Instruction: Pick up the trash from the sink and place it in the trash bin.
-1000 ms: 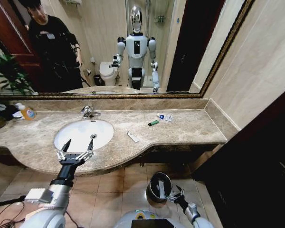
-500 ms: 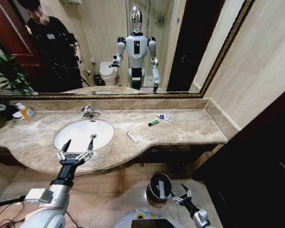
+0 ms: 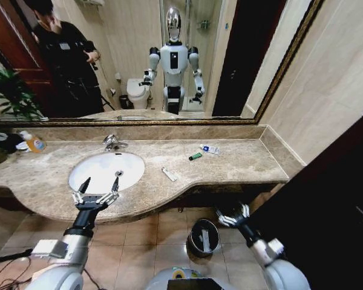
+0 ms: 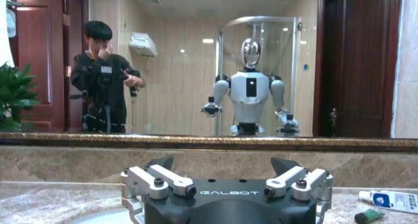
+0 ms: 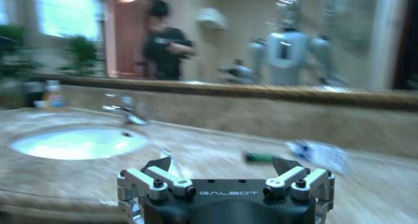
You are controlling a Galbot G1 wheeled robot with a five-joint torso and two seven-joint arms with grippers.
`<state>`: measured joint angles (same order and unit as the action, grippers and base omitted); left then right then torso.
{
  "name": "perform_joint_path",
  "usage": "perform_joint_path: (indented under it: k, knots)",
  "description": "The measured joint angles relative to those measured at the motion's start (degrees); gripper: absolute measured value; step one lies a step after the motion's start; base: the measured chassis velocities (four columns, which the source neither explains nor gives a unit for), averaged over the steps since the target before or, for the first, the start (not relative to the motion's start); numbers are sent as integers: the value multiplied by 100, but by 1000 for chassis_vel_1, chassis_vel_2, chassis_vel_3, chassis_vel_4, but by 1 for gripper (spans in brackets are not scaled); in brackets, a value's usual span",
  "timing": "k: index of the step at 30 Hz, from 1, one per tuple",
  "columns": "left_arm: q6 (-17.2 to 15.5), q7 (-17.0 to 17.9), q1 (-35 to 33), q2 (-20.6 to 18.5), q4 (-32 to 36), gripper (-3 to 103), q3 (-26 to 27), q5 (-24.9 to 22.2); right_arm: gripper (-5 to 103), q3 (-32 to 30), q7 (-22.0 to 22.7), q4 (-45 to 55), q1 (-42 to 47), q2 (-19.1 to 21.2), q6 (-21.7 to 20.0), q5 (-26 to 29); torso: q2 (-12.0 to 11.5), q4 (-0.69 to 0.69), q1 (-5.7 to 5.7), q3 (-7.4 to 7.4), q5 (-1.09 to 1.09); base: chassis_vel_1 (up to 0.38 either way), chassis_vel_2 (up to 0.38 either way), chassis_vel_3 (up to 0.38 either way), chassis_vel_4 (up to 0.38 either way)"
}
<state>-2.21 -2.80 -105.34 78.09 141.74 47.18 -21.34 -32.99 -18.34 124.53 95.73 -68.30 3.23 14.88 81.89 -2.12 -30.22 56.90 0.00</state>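
The white sink is set in the beige marble counter. My left gripper hangs open over the basin's front rim, holding nothing. On the counter to the right lie a slim white packet, a small green piece and a white tube with blue print. The dark trash bin stands on the floor below the counter. My right gripper is open and empty just right of the bin, in front of the counter and just above its height. Its wrist view shows the sink, the green piece and the tube.
A chrome faucet stands behind the basin. An orange bottle and a plant sit at the counter's far left. A mirror runs along the back, a dark wall panel closes the right side, and the floor is tiled.
My right arm has risen from low beside the bin to just above the counter's height, and its camera now looks along the countertop. The left arm has not moved.
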Motion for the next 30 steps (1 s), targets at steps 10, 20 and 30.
perform_joint_path:
  k: [10, 20, 30]
  knots:
    - [0, 0, 0, 0, 1, 100, 0, 0, 100, 999, 358, -391, -1078, 1152, -734, 705, 0, 1, 0, 1, 2, 0, 0, 0, 0]
    - [0, 0, 1, 0, 0, 100, 0, 0, 100, 2517, 783, -1087, -3003, 1432, -1028, 1587, 0, 0, 0, 1, 0, 0, 0, 0, 0]
    - [0, 0, 1, 0, 1, 100, 0, 0, 100, 4145, 1610, -1945, -4795, 964, -1176, 1820, -1, 0, -1, 0, -1, 0, 0, 0, 0]
